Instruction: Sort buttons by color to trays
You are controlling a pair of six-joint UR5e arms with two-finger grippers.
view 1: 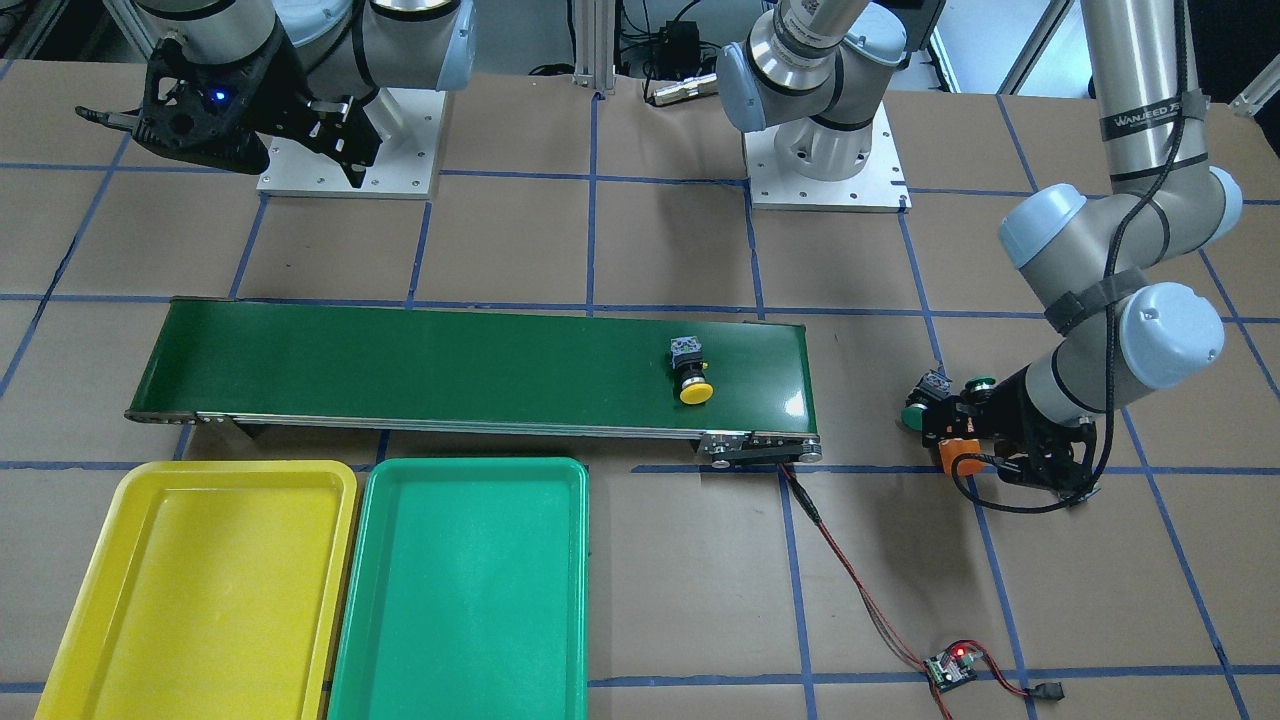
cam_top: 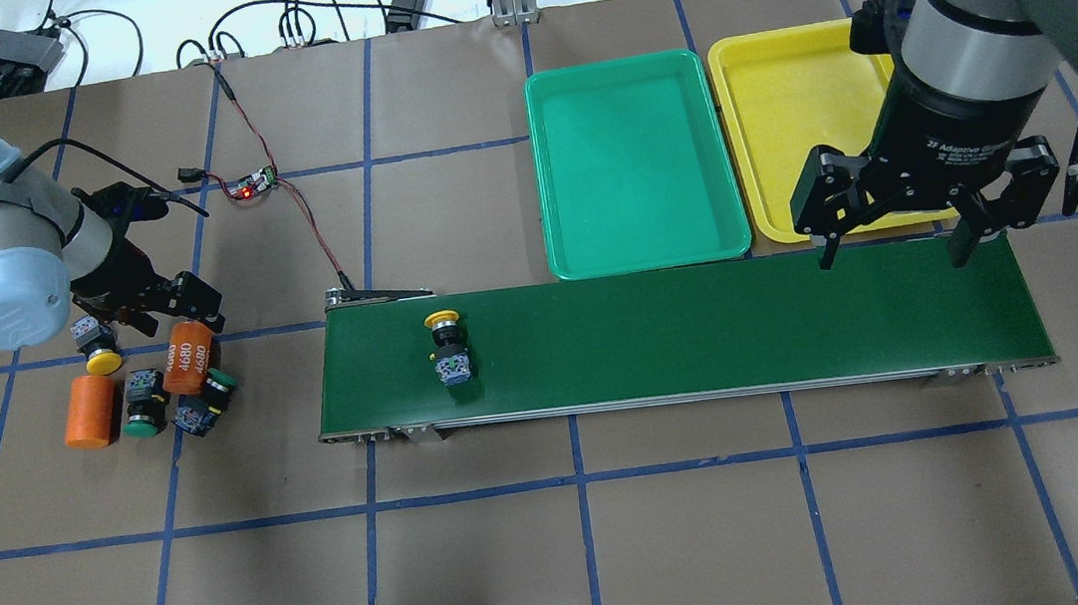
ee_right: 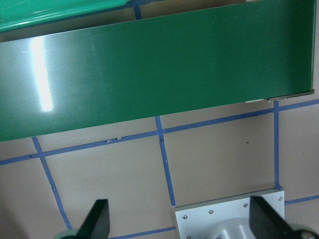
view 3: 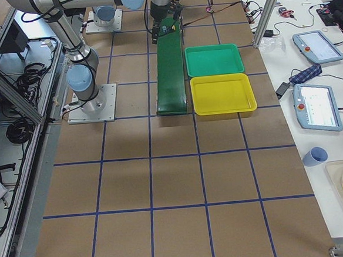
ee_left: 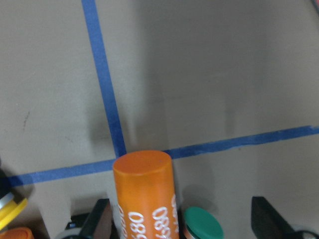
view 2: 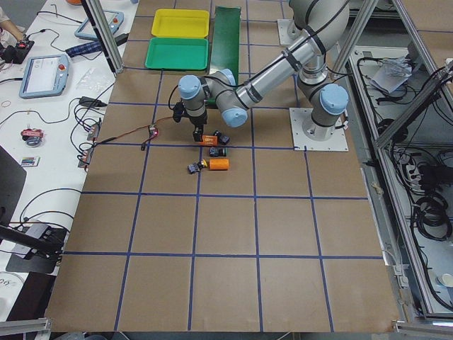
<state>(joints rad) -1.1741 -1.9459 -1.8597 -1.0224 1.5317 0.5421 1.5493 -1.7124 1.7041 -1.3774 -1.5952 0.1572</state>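
1. While hunting for readable text, spotted "4680" in white, printed twice, on the marked orange cylinder (cam_top: 186,358); only "680" fits in the left wrist view.
2. Also made out "2F Adaptive" on the body of the right gripper (cam_top: 894,250), plus "WANJEED" on a strap (view 1: 1150,115) round the left arm.
3. Found the left gripper (cam_top: 165,317) spread wide, straddling that cylinder's upper end, with one of its fingers (ee_left: 99,221) just beside it and nothing pinched.
4. Same for the right gripper: splayed open, holding nothing, hanging high above the table.
5. Counted four buttons: belt yellow button (cam_top: 448,342) lying on its side on the belt near the left arm's end; table yellow button (cam_top: 98,349), first green button (cam_top: 141,404) and second green button (cam_top: 207,403) bunched beside the left gripper.
6. Crowding them: the marked cylinder wedged among the buttons, and a plain orange cylinder (cam_top: 90,410) alongside.
7. Green tray (cam_top: 635,162) snug against the yellow one, beyond the belt.
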